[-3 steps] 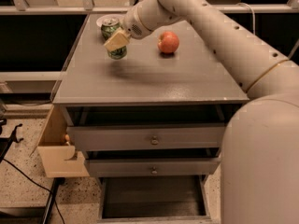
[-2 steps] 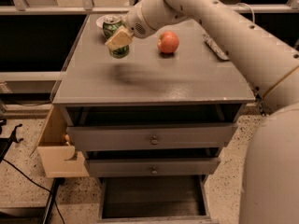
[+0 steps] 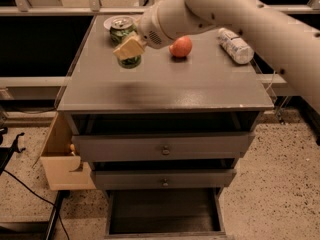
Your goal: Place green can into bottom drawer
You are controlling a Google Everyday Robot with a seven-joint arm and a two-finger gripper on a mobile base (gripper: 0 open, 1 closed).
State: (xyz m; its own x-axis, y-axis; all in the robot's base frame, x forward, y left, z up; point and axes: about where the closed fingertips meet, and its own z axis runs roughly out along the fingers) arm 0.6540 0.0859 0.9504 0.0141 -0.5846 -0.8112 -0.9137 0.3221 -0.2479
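The green can (image 3: 120,32), shiny with a silver top, is at the back left of the grey cabinet top (image 3: 200,89), tilted a little. My gripper (image 3: 129,48) is at the can, with a pale yellow pad across the can's front, and looks shut on it. The can's base hangs well above the surface, with a soft shadow in front. The bottom drawer (image 3: 165,211) stands pulled open at the foot of the cabinet, its dark inside empty.
A red-orange fruit (image 3: 181,46) lies right of the can and a white plastic bottle (image 3: 236,45) lies at the back right. Two knobbed grey drawers (image 3: 165,146) are above the open one. A pale wooden box (image 3: 62,166) hangs at the cabinet's left side.
The gripper and can have risen and come toward the front. The arm's bulk has swung out of the right foreground, so the white bottle and the right of the cabinet top now show.
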